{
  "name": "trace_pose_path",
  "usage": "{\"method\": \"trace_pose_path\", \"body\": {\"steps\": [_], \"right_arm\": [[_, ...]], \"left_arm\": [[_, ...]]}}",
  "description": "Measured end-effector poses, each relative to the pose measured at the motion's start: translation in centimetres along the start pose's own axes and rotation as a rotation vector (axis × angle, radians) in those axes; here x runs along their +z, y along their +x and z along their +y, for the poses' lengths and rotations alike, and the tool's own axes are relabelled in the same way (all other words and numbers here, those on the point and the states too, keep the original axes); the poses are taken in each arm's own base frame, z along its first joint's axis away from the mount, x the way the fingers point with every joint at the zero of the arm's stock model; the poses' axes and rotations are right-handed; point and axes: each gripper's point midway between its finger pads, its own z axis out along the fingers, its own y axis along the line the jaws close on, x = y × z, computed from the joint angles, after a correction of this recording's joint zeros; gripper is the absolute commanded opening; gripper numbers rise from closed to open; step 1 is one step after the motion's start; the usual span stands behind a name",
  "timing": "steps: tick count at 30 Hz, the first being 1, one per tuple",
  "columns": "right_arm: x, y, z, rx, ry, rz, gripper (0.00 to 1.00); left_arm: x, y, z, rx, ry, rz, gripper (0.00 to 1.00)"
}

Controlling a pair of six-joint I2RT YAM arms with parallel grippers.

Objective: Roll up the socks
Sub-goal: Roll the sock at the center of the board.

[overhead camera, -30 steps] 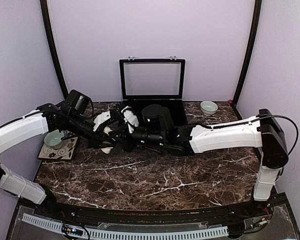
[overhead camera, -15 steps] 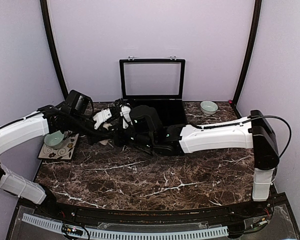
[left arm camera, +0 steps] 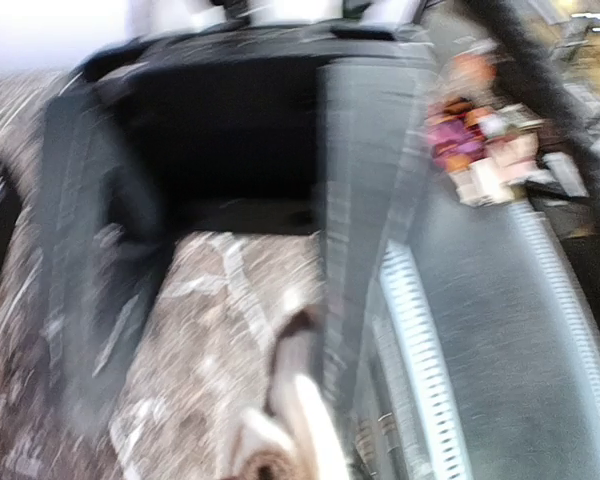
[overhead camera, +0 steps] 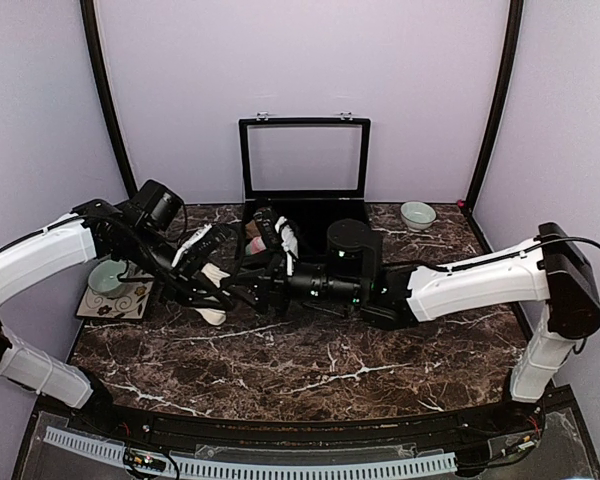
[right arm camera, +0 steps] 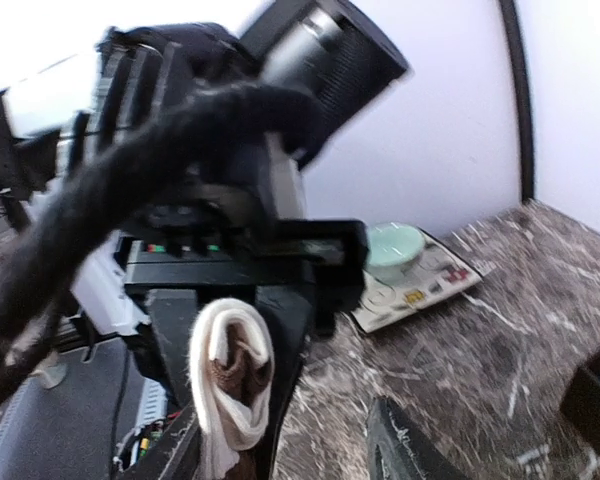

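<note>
The cream-beige sock with brown bands (right arm camera: 230,385) is folded and hangs between the black fingers of my left gripper (overhead camera: 212,292), which is shut on it well above the marble table. The sock also shows blurred in the left wrist view (left arm camera: 295,400) and in the top view (overhead camera: 213,314). My right gripper (overhead camera: 244,290) faces the left one from the right. It is open and empty, with one finger (right arm camera: 405,455) clear of the sock. A pink bit (overhead camera: 255,243), perhaps the pink sock, shows by the box's front edge. The rest of it is hidden behind my right wrist.
An open black box (overhead camera: 352,226) with a raised lid stands at the back centre. A mint bowl (overhead camera: 108,277) sits on a patterned tile (overhead camera: 130,300) at the left; both show in the right wrist view (right arm camera: 392,250). A small bowl (overhead camera: 417,214) stands at the back right.
My right arm has risen slightly, and its gripper has opened. My left gripper has come slightly forward and higher with the cream sock.
</note>
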Motion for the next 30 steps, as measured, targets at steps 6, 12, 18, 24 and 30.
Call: {"method": "trace_pose_path", "body": {"steps": [6, 12, 18, 24, 30], "right_arm": [[-0.5, -3.5, 3.3, -0.089, -0.250, -0.052, 0.56], [0.2, -4.8, 4.9, -0.146, -0.361, -0.077, 0.61], [1.4, -4.3, 6.0, -0.158, -0.449, -0.064, 0.51], [1.3, -4.3, 6.0, -0.162, -0.493, -0.044, 0.06], [1.2, -4.4, 6.6, -0.149, -0.533, -0.014, 0.00]], "left_arm": [[-0.9, -2.7, -3.6, 0.037, 0.181, -0.128, 0.00], [-1.3, -3.2, -5.0, 0.025, 0.251, -0.173, 0.00], [-1.4, -3.4, -5.4, 0.011, 0.272, -0.184, 0.00], [-1.6, -3.1, -5.6, -0.024, 0.280, -0.182, 0.00], [-1.6, -3.1, -5.4, -0.049, 0.276, -0.176, 0.38]]}}
